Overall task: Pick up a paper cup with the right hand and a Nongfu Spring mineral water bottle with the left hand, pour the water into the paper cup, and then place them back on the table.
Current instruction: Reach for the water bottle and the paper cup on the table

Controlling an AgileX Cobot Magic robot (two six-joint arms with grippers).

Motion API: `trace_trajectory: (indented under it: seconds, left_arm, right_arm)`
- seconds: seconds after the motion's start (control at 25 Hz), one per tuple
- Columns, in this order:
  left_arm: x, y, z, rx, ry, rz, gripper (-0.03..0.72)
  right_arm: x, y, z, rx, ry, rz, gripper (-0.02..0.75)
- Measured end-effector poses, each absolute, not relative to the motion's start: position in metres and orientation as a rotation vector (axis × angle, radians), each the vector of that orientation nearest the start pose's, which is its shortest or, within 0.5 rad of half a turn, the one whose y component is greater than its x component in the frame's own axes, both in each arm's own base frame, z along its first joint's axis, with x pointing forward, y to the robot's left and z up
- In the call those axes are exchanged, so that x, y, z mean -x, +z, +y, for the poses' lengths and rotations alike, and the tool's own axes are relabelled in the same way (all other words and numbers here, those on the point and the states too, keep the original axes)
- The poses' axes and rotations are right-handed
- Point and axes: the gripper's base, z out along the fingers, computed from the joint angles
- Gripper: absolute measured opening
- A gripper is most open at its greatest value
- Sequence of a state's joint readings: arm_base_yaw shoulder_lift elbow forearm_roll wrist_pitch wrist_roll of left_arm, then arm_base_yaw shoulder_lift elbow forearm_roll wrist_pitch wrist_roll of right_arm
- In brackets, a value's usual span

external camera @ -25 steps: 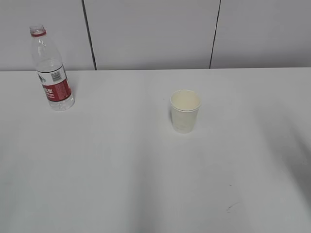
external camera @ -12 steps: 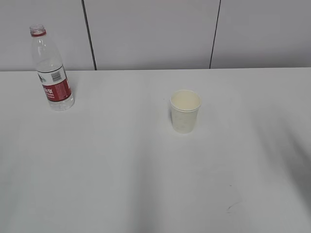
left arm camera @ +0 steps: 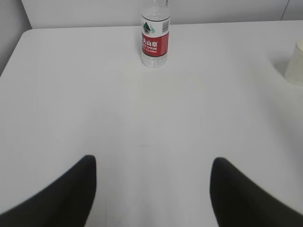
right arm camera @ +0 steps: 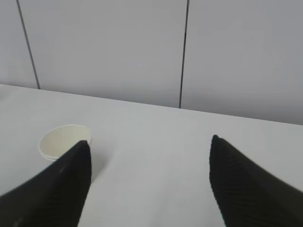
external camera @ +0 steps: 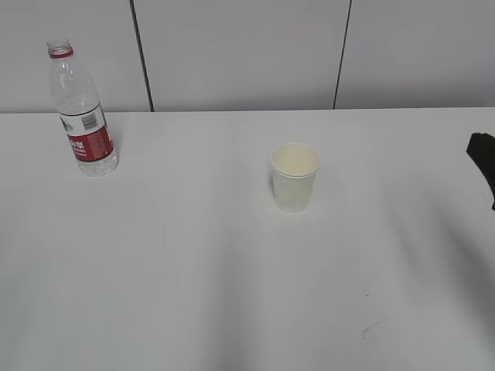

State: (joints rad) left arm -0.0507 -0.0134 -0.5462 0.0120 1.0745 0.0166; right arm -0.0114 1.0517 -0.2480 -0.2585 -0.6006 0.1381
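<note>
The paper cup (external camera: 295,176) stands upright near the middle of the white table (external camera: 193,270). It also shows in the right wrist view (right arm camera: 60,142), left of my open right gripper (right arm camera: 149,156), and at the right edge of the left wrist view (left arm camera: 295,66). The Nongfu Spring bottle (external camera: 82,112) stands upright at the far left, with no cap on it. In the left wrist view the bottle (left arm camera: 155,35) is far ahead of my open, empty left gripper (left arm camera: 152,175). A black part of the right arm (external camera: 483,158) shows at the right edge of the exterior view.
A grey panelled wall (external camera: 247,54) runs along the table's far edge. A small dark scuff mark (external camera: 371,328) lies on the table at the front right.
A black part of the right arm has come into the exterior view at the right edge. The cup and the bottle have not moved.
</note>
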Motion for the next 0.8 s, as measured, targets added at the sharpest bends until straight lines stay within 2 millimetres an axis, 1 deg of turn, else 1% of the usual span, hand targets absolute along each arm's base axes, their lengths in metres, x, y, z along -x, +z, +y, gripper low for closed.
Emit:
trace_trajectory:
  seconds: [0.12,0.32,0.56,0.8]
  left_arm:
    - [0.013,0.289,0.002,-0.066,-0.008,1.997,0.456]
    - [0.013,0.289,0.002,-0.066,-0.008,1.997,0.456]
    - [0.013,0.289,0.001,-0.067,-0.022,1.997,0.456]
    - [0.013,0.289,0.001,-0.067,-0.022,1.997,0.455]
  right_arm:
    - [-0.194,0.219,0.016,0.204,0.113,1.698,0.590]
    - [-0.206,0.203,0.027,0.297,0.218,1.711,0.597]
    - [-0.226,0.182,0.033,0.334,0.301,1.781,0.598]
    - [-0.244,0.155,0.038,0.359,0.361,1.855,0.597]
